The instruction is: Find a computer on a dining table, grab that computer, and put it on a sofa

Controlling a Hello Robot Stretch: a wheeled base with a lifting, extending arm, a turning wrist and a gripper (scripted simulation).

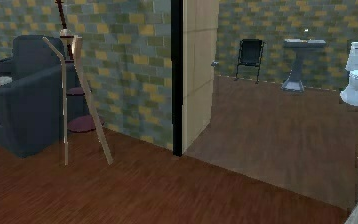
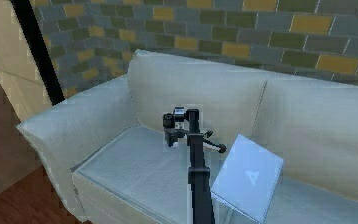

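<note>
Arm side view: the computer (image 2: 249,175) rests on the sofa (image 2: 97,130) seat, just right of the arm bar (image 2: 197,180). The gripper (image 2: 173,130) sits farther out, up-left of it, over the cushion. We can't tell the fingers' state or whether they hold anything.

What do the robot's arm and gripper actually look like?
The arm is a plain dark square bar, with no cables that I can make out. At its far end sit small white squares with black marks, and beside them the gripper, a dark boxy body with two thin fingers.
</note>
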